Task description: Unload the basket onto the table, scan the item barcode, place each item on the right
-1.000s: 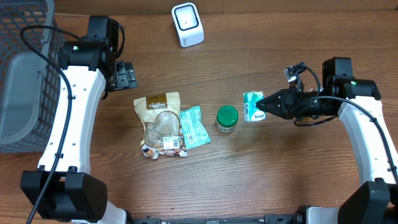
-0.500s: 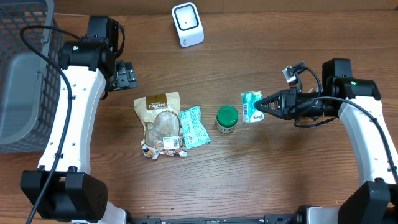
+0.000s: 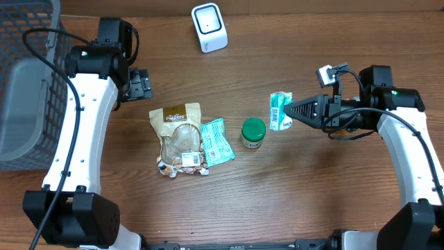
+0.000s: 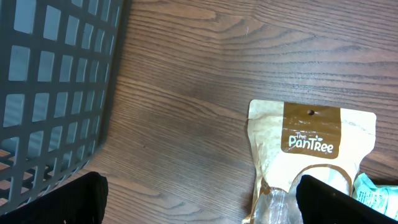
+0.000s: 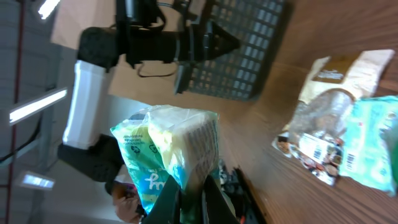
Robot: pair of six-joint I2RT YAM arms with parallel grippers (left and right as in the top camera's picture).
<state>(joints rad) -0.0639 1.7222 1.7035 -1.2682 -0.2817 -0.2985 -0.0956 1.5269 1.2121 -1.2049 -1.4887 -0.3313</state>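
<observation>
My right gripper point(image 3: 292, 111) is shut on a small teal-and-white packet point(image 3: 280, 111) and holds it above the table, right of centre. In the right wrist view the packet point(image 5: 166, 146) stands up out of the closed gripper point(image 5: 190, 194), tilted on its side. I can make out a barcode on it in the overhead view. A white scanner point(image 3: 209, 28) stands at the back of the table, apart from the packet. My left gripper point(image 3: 141, 85) hangs open at the back left. It shows as open in the left wrist view point(image 4: 199, 202), over bare wood beside a brown pouch point(image 4: 311, 149).
A brown PanTree pouch point(image 3: 182, 135), a flat teal packet point(image 3: 216, 141) and a green-lidded jar point(image 3: 253, 132) lie mid-table. A grey slatted basket point(image 3: 28, 83) fills the left edge and shows in the left wrist view point(image 4: 50, 81).
My right wrist has rolled, turning the packet so it looks narrower and sits a little higher. The left arm has not moved.
</observation>
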